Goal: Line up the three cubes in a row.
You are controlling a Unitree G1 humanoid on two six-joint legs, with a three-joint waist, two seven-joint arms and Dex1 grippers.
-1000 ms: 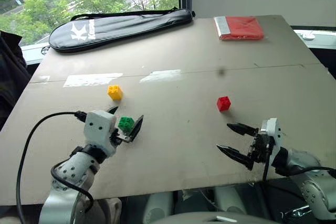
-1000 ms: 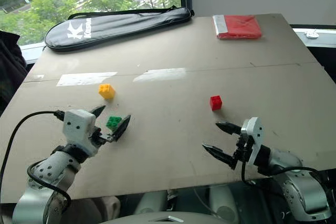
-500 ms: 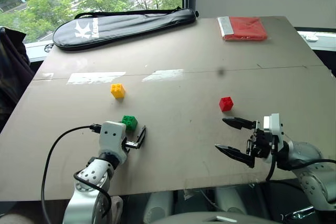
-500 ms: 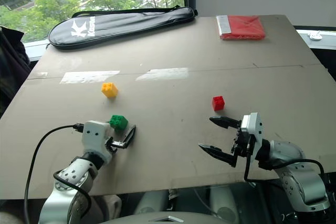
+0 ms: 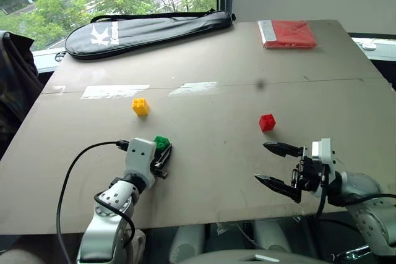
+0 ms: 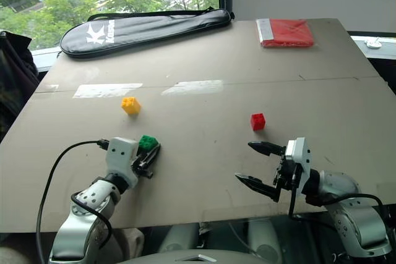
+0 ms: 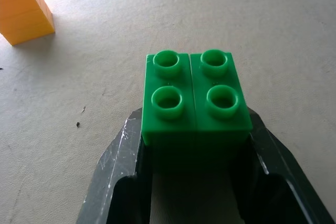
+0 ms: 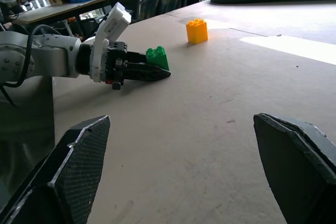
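1. Left gripper (image 5: 163, 160), lower left of frame: jaws clamped on green cube (image 5: 161, 142), on the counter (image 5: 210, 60).
2. Right gripper (image 5: 277, 165), lower right: jaws spread, empty.
3. Yellow cube (image 5: 140, 106) left of centre; red cube (image 5: 266, 122) right of centre.

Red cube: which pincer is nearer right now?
Right. The open right pincer hovers just short of the red cube; the left pincer, across the table, is shut on the green cube.

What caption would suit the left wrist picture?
Left end effector shut on the green cube, with the yellow cube nearby on the table.
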